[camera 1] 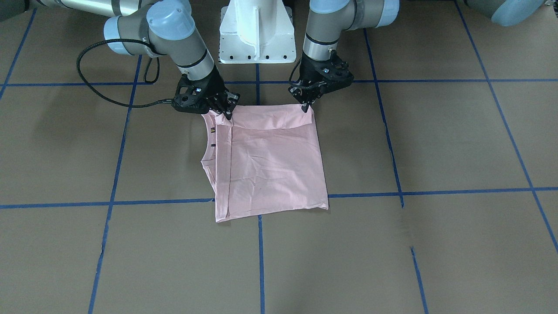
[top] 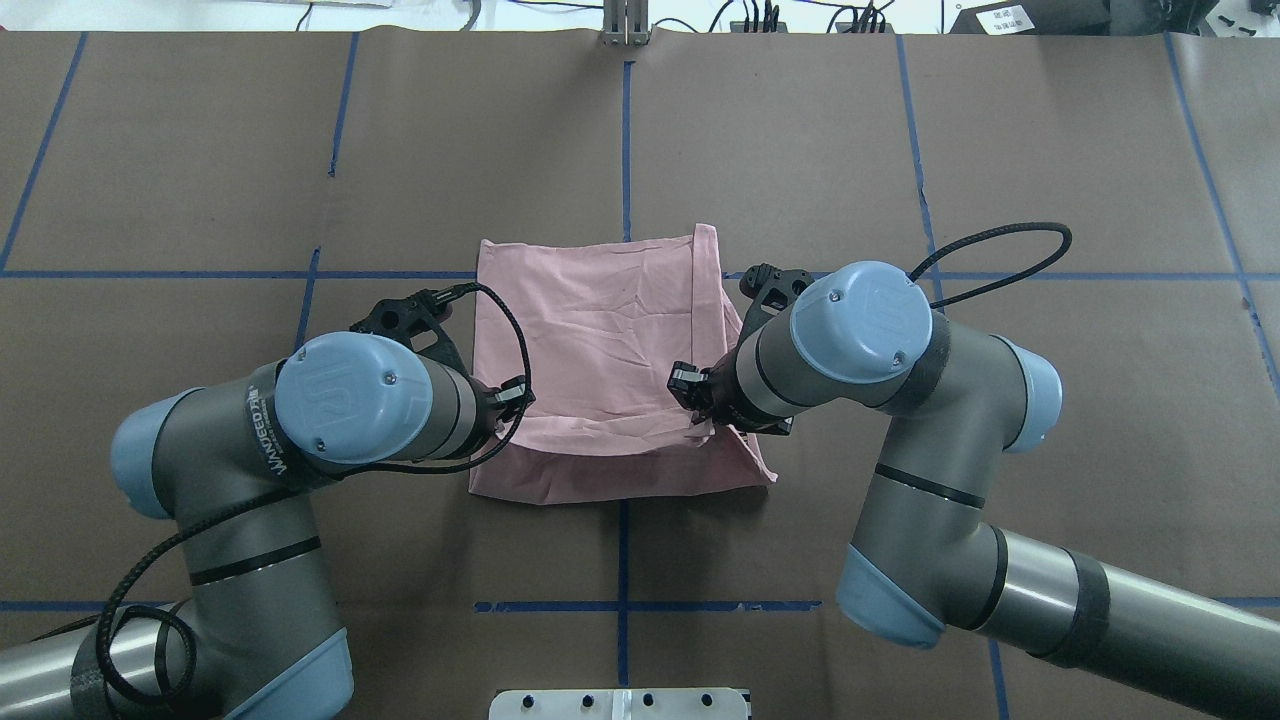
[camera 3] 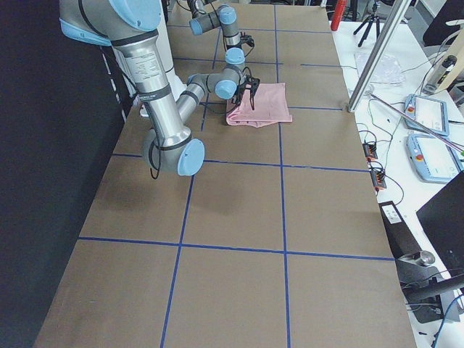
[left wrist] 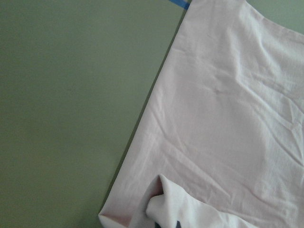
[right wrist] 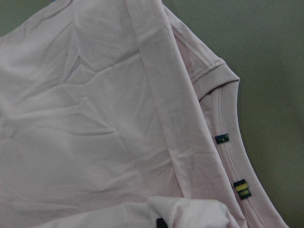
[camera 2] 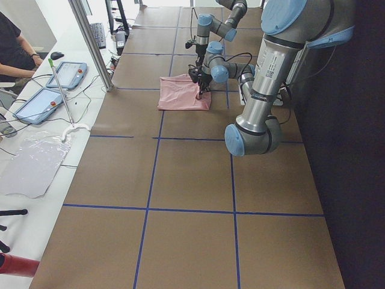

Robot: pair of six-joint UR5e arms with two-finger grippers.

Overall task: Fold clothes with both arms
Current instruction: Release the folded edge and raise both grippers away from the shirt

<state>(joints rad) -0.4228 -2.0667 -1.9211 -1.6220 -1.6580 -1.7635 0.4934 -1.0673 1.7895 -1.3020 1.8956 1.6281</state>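
The pale pink T-shirt [camera 1: 270, 165] lies at the centre of the front-facing view. It is folded to a rough rectangle with a plain side up and rests on the brown tabletop [camera 1: 436, 139], with its top edge held up by both hands. Its top edge in that view is turned over on itself in a band running across the shirt. The neckline curves out along the shirt's left side there. Two small dark tags [right wrist: 242, 188] sit on the neckline, at the lower right of the right wrist view.

The right hand [camera 1: 226, 114] is at the shirt's upper left corner in the front-facing view. The left hand [camera 1: 307, 107] is at its upper right corner. Each has its fingers closed together on a pinch of the turned-over band. A bunch of pink cloth shows at the bottom edge of both wrist views.

Blue tape lines [camera 1: 261, 261] cross the tabletop in a grid, and one runs under the shirt's lower edge. The white base pedestal [camera 1: 257, 30] stands at top centre, between the two arms.
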